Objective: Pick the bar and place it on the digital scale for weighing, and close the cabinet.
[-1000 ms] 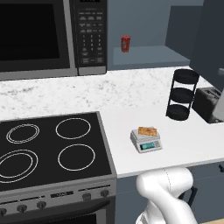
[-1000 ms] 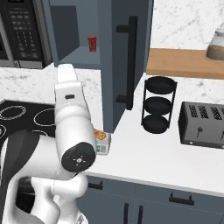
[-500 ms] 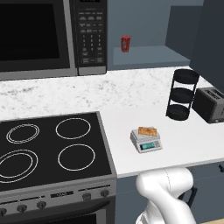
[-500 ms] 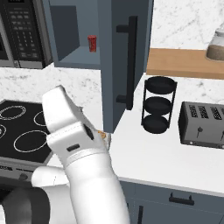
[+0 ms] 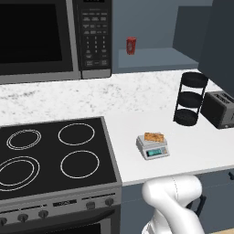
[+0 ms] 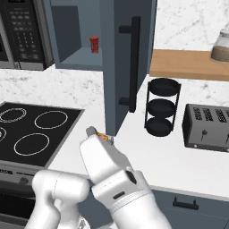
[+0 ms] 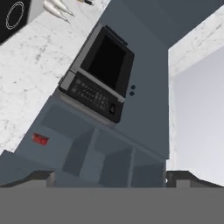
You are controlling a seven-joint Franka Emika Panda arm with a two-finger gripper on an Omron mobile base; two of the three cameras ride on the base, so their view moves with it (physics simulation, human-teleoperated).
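The bar (image 5: 154, 136) lies on the scale (image 5: 152, 147), centre-right on the counter (image 5: 196, 146). The cabinet (image 6: 127, 58) door stands open, upper centre. The pincer (image 7: 109, 177) appears spread and empty. Best to push the door's outer face steadily, clearing the handle (image 6: 133, 65).

The tilted hand view shows the black microwave (image 7: 101, 78), the open cabinet (image 7: 96, 153) and a red can (image 7: 40, 139) inside.
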